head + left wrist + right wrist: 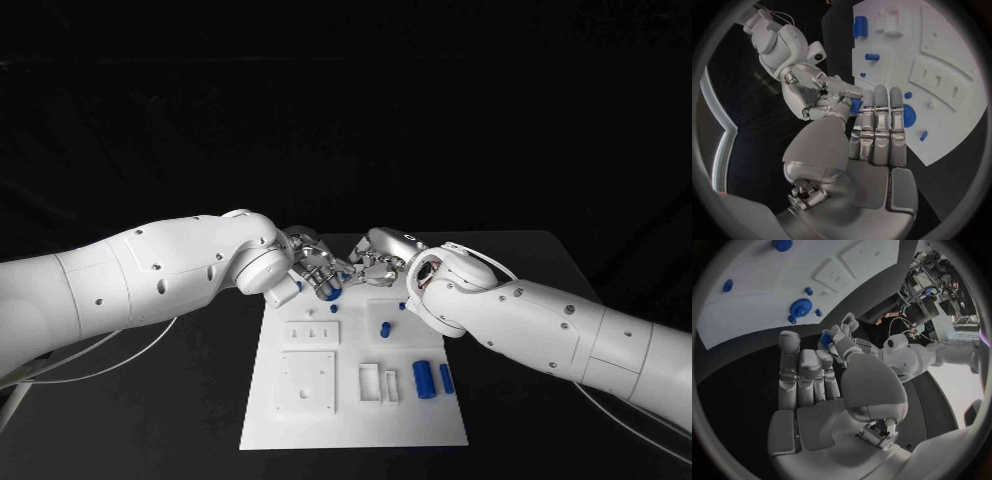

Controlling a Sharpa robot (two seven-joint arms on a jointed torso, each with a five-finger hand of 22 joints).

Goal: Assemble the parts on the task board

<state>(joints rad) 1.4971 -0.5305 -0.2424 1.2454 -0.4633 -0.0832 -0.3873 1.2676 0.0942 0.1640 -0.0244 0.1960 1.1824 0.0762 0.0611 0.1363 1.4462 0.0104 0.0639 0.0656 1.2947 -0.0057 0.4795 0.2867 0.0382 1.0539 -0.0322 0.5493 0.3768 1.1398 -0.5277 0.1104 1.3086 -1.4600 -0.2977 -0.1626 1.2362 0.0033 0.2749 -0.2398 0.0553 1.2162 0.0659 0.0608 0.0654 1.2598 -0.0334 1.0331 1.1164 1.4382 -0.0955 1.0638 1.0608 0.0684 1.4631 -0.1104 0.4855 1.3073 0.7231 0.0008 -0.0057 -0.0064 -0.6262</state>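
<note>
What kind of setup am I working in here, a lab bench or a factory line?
Most likely a lab test bench: a black table against a dark backdrop, a white task board with small blue parts, and cluttered equipment with cables in the right wrist view.

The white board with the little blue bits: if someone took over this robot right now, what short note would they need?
Left hand and right hand meet over the far end of the board, fingertips together around a small blue part; which hand really holds it I cannot tell.
On the board: a blue gear near the hands, a peg mid-board, a cylinder and a slimmer bar at the near right.
Done: nothing clearly seated.
Left: place the part now between the hands, then fit the loose pieces.
</note>
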